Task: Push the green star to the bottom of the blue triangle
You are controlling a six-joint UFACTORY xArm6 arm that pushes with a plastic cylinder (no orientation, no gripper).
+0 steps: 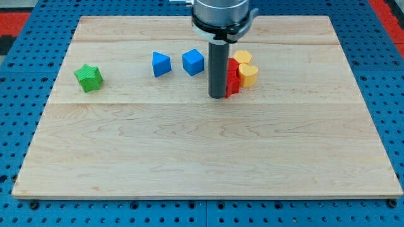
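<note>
Writing/brands: nothing readable anywhere, no logos or labels showing on the blocks, the board or the arm.

Arm pose: coming straight down from the view's top centre, silver collar with a black ring cut off by the frame edge, dark rod hanging plumb below it.

My tip (218,96): planted on the wooden board (202,157), a bit above the board's middle, right of centre in the block row.

Pincer state: no pincer on this rig, just the plain rod, so nothing to call apart or together.

Tip vs blocks: hard up against the left side of the red block (233,82), looks like touching but can't tell for sure since the rod hides that edge. Red block's shape not clear, partly covered.

Green star (88,77): way over at the view's left, sitting alone, well apart from the tip.

Blue triangle (161,64): to the right of the star and slightly higher up the view, clear gap between the two.

Blue cube (193,62): just beside the triangle on its right, near the rod's left side, not touching it.

Yellow blocks: one up top (242,58) and a heart-looking one (248,74) below it, both bunched against the red block's right side.

Surroundings: blue pegboard (25,126) around the board, bit of red in the top corners.
</note>
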